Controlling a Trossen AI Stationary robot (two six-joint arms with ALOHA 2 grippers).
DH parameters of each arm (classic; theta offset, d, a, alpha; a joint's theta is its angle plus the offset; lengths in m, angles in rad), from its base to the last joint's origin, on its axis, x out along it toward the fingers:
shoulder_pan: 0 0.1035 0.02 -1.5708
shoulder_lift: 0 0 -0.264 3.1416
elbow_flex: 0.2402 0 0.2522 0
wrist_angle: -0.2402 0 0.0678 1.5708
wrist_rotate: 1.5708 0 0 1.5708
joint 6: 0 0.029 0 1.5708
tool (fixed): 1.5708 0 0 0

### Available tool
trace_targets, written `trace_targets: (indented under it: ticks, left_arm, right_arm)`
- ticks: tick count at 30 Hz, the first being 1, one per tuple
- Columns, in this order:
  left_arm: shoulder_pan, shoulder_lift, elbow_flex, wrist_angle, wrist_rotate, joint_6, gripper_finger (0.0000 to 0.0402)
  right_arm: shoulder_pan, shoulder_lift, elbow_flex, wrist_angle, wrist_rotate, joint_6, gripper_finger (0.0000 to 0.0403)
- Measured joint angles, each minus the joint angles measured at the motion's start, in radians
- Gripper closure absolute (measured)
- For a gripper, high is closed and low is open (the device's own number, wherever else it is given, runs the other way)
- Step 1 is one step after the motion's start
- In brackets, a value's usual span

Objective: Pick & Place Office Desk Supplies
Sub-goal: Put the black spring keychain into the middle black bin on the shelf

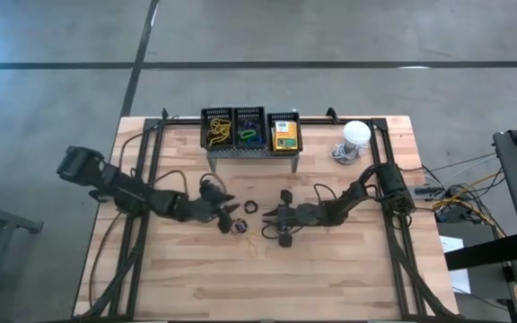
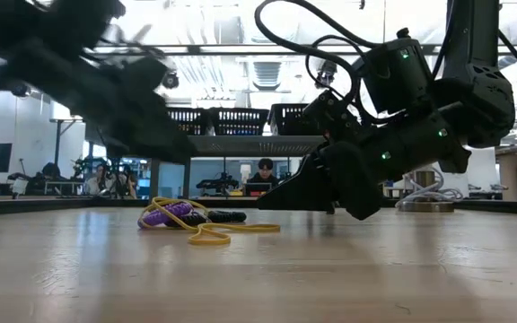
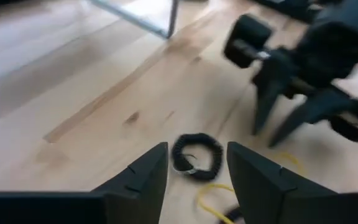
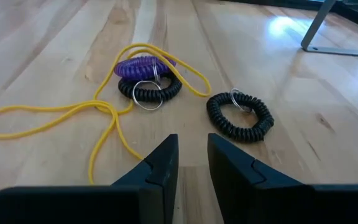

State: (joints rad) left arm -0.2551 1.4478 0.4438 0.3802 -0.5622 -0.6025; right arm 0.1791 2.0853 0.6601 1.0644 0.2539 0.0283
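Logging what I have on the table from my remote station.

Left gripper: low over mid-table, fingers partly open, nothing between them. Through its wrist camera I see one black coil lying on the wood just ahead of the fingertips, in line with the gap.

Right gripper: low over mid-table, facing the left one, fingers set narrow with a slim gap, holding nothing. Its tips sit near the table just right of the loose items.

Loose items between the two grippers:
- purple coil, resting on a second black coil; both carry a small metal ring.
- yellow band, a long thin loop sprawled on the wood, running around and under that pair.
- first black coil, lying apart from the pair, beside it.

Stand at the far edge of the table, carrying three bins:
- left bin: yellow bands.
- middle bin: mixed green and blue pieces.
- right bin: yellow-and-green box.

White dome with cable, far right of the table, well apart from the coils.
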Motion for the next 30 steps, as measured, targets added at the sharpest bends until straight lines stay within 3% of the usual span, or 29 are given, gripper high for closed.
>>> trace_targets:
  ticks: [8,16,20,25,30]
  left_arm:
    - [0.164,0.190,0.133,-0.119,0.219,-0.064,0.0228]
    - [0.171,0.367,0.256,-0.151,0.200,-0.034,0.0234]
    - [0.171,0.383,0.303,-0.234,0.193,-0.012,0.0277]
    - [0.172,0.376,0.339,-0.314,0.212,0.050,0.0378]
    - [0.170,0.309,0.430,-0.517,0.226,0.072,0.0386]
  right_arm:
    - [0.000,0.000,-0.003,-0.004,0.008,-0.013,0.0330]
    - [0.000,-0.002,-0.011,-0.006,0.008,-0.013,0.0332]
    - [0.000,-0.002,-0.012,-0.006,0.008,-0.013,0.0335]
    - [0.000,-0.002,-0.012,-0.005,0.008,-0.009,0.0332]
    - [0.000,-0.002,-0.013,-0.003,0.008,-0.004,0.0337]
